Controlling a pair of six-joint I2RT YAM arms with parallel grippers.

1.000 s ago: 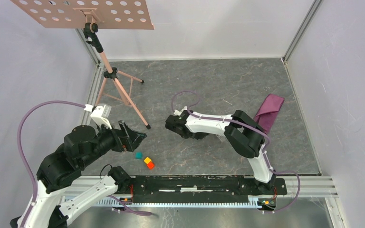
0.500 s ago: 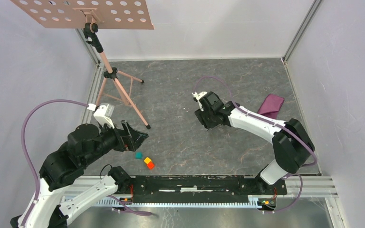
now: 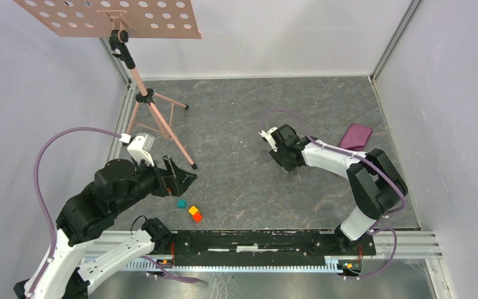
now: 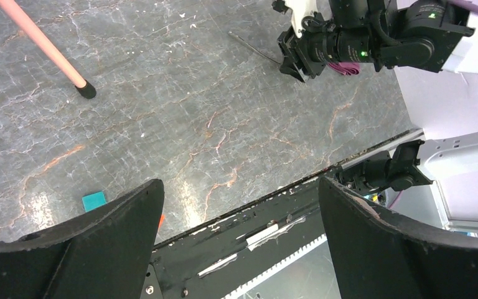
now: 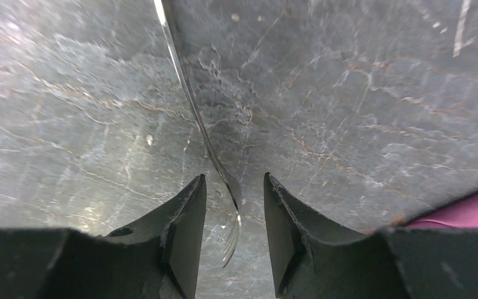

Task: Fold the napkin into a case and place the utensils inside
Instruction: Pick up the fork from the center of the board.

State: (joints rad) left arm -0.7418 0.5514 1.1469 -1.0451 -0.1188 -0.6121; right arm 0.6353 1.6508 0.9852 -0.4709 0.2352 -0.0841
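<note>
Grey marbled table (image 3: pixel 236 112) with white walls all round, and a pinkish stand (image 3: pixel 155 118) parked at the far left. That's the whole room.

Progress check: not far along, I'd say. The napkin (image 3: pixel 355 135) sits at the far right as a small plum bundle. It looks folded over on itself, but I can't tell from here whether it counts as a proper case yet. Nothing is inside it either way, so both utensils are left to do, and I can't even spot the knife in any view.

My left gripper (image 4: pixel 239 187) hovers over the near left of the table with its jaws spread as wide as they go, holding nothing.

My right gripper (image 5: pixel 234 180) is down at the table mid-right, near the napkin but apart from it. The jaws are partway open and straddle the fork (image 5: pixel 190 99) at its neck. The gap is clearly wider than the metal, so by my read it's not pinched yet.

The fork lies flat on the table. Its tines point back toward my right wrist, and its handle runs straight out past the fingertips, slanting a bit left in the wrist view. So its long axis points away from the napkin, not at it.

Three little blocks, teal (image 3: pixel 181 203), yellow (image 3: pixel 193 210) and orange (image 3: pixel 197 217), sit near my left gripper.
</note>
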